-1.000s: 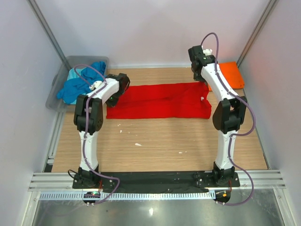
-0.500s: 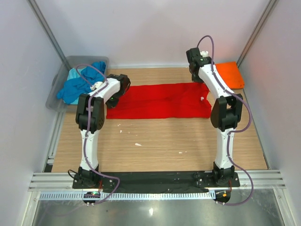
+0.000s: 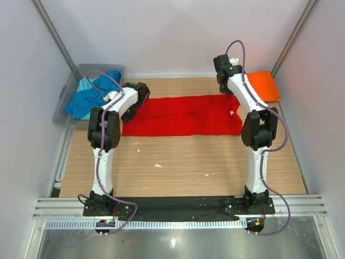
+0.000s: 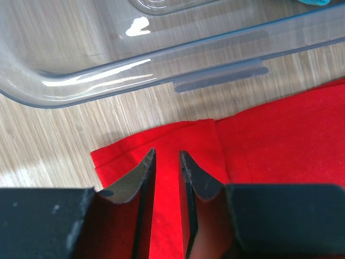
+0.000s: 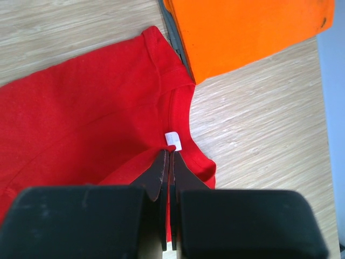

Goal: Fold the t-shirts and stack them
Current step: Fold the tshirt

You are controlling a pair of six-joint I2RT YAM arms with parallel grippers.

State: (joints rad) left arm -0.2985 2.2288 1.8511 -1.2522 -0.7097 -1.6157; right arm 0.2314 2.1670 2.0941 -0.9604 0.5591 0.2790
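The red t-shirt (image 3: 183,114) lies as a long folded strip across the middle of the table. My left gripper (image 3: 136,102) hovers over its left end; in the left wrist view the gripper (image 4: 166,155) is narrowly open with flat red cloth (image 4: 280,140) showing between the fingers. My right gripper (image 3: 223,82) is at the shirt's far right corner. In the right wrist view it (image 5: 169,155) is shut on a raised fold of the red shirt (image 5: 81,108) by the collar label. The orange t-shirt (image 3: 267,85) lies folded at the back right. Blue and turquoise shirts (image 3: 89,96) sit in the tub.
The grey translucent tub (image 3: 69,108) stands at the back left, its rim (image 4: 161,59) just beyond the red shirt's corner. The folded orange shirt (image 5: 242,27) touches the red shirt's shoulder. White walls close in both sides. Small white specks lie on the wood in front.
My right gripper has moved a little down and left at the shirt's far right corner. My left gripper has opened slightly at the left end. The shirt lies about as before.
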